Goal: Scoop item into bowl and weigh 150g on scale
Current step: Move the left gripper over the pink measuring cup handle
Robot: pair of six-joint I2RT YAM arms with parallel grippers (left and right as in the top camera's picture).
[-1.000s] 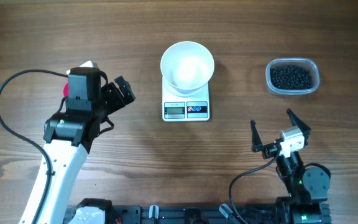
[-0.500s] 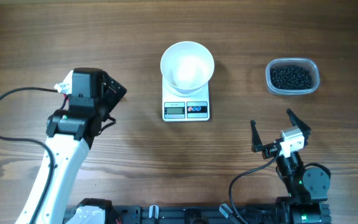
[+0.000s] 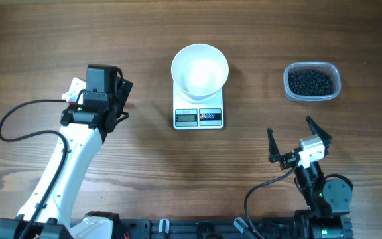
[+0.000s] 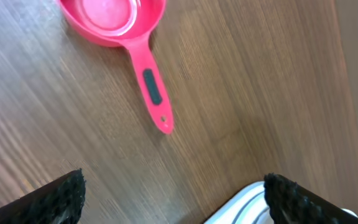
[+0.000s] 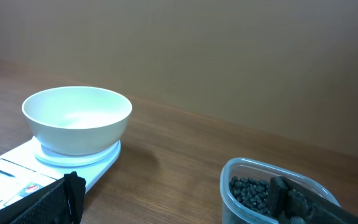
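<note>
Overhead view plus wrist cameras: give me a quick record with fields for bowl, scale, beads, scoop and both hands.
bowl: white, empty, on the scale
scale: white, display edge toward the arms
beads: black, in the clear tub, right of the scale
scoop: pink, empty, lying flat, not held
left hand: open, near the scoop, holding nothing
right hand: open, holding nothing

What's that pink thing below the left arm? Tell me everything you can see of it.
It is a pink scoop, seemingly plastic: a round cup, partly cut off by the picture's top edge, and a straight handle with a dark grey inset and a small hole near its tip. The cup looks empty. It lies flat on the wooden table, handle running toward the picture's lower right. Nothing touches it; the left arm's open fingers hover apart from it.
</note>
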